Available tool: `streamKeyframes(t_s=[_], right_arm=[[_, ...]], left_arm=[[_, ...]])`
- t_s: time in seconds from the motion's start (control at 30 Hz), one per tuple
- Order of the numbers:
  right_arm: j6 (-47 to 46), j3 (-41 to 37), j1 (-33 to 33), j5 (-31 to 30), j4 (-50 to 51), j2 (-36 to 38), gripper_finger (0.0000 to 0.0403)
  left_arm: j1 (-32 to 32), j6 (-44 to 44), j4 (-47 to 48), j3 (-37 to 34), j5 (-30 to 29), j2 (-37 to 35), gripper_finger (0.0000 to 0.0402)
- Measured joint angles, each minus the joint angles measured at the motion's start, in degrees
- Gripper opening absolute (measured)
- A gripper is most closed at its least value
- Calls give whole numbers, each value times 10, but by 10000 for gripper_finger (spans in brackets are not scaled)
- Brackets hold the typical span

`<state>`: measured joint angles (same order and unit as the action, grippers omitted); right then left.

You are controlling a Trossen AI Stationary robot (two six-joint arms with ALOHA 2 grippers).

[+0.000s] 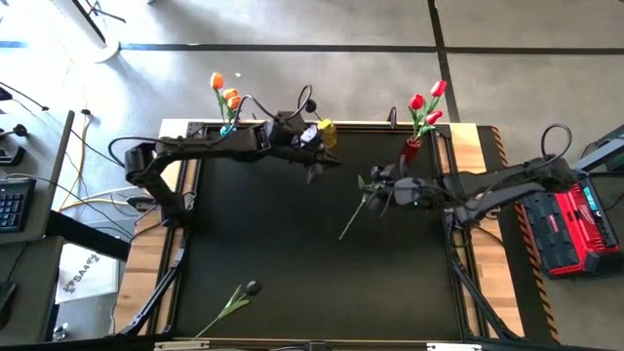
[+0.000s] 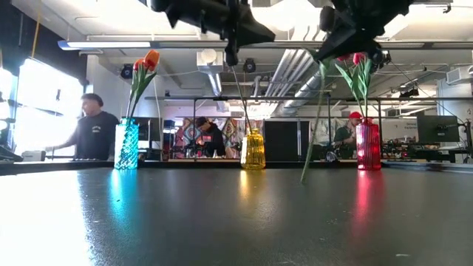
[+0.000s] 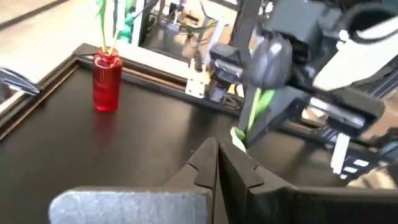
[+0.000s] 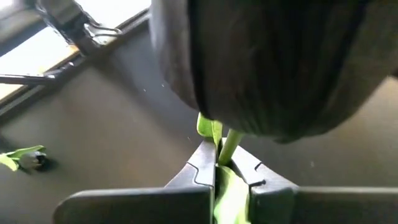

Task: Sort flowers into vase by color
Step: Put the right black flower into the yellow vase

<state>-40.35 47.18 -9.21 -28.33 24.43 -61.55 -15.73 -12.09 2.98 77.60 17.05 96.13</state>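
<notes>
My right gripper holds a dark-headed tulip above the black table. My left gripper (image 1: 314, 168) (image 3: 216, 155) is shut on nothing near the yellow vase (image 1: 327, 132) (image 2: 253, 150) at the far edge. My right gripper (image 1: 375, 190) (image 4: 216, 158) is shut on the tulip, right of centre. Another black tulip (image 1: 252, 288) (image 4: 37, 160) lies flat near the near-left corner. Orange tulips (image 1: 226, 96) stand in a teal vase (image 2: 126, 144) at the far left. Red tulips (image 1: 426, 105) stand in a red vase (image 2: 367, 145) (image 3: 107, 82) at the far right. My left gripper has no stem between its fingers. A thin stem (image 2: 240, 100) slants down to the yellow vase's mouth; whether its end is inside, I cannot tell. My right gripper pinches the stem (image 4: 225, 148) just below the large dark head (image 4: 273, 74), with a leaf (image 4: 230, 190) caught between the fingers. The fingers lie across the stem. The stem (image 2: 314, 133) hangs below, its free end (image 2: 303, 179) clear of the table.
The three vases stand in a row along the far edge. A raised wooden rim (image 1: 478, 146) frames the table. The right arm (image 3: 323, 93) shows close ahead in the left wrist view. People (image 2: 92, 129) are in the room behind the table.
</notes>
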Motion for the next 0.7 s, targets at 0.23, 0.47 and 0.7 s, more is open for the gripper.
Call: streamKeyframes(t_s=[0.23,0.47,0.7], right_arm=[[83,0,38,50,-88,0,0],[85,0,37,61,-72,0,0],[82,0,35,71,-100,0,0]], left_arm=[[31,15,25,-12,-27,-12,2],[50,-68,-114,-147,-28,-70,3],[51,-94,-166,-279,-92,-198,3]])
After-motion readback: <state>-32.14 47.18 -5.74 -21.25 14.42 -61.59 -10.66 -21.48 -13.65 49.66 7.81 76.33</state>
